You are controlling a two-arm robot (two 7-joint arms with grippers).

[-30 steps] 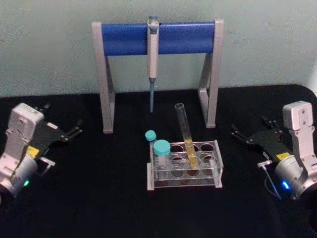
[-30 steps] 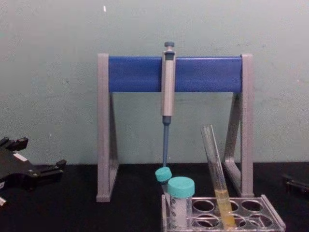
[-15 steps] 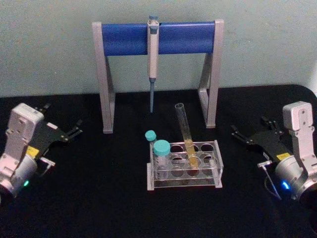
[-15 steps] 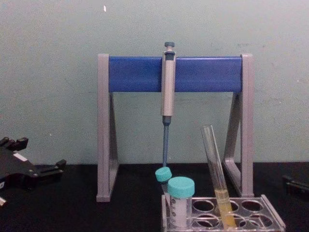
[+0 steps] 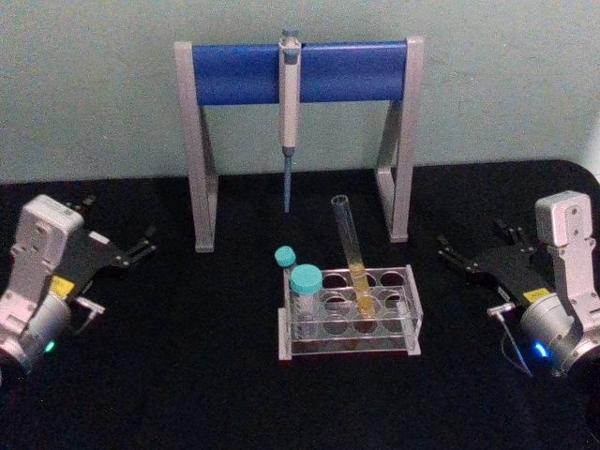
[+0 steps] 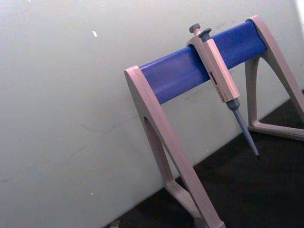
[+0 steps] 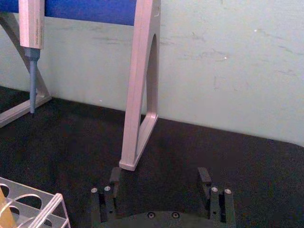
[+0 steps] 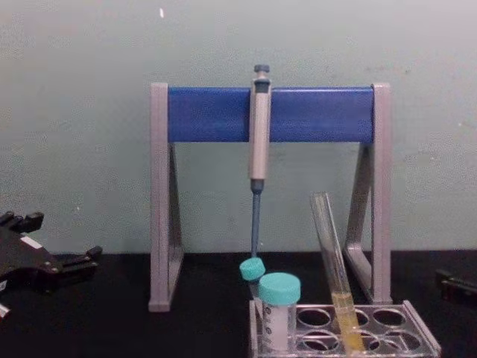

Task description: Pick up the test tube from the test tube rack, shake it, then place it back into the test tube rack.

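The test tube [image 5: 351,249] is a long clear glass tube with yellow liquid in its lower part. It leans in a back-row hole of the clear test tube rack [image 5: 349,349] at the table's middle, and nothing grips it. From the chest, the test tube [image 8: 332,246] tilts left above the test tube rack [image 8: 419,330]. My left gripper [image 5: 117,225] rests open at the far left, well away from the rack. My right gripper [image 5: 474,240] sits open at the far right, its fingers [image 7: 204,176] spread with nothing between them. A corner of the rack [image 7: 35,203] shows in the right wrist view.
A grey-and-blue pipette stand [image 5: 300,73] stands behind the rack with a pipette [image 5: 288,103] hanging from its bar. A wide teal-capped vial [image 5: 306,295] and a thin teal-capped tube [image 5: 284,257] occupy the rack's left end. Black tabletop lies open on both sides of the rack.
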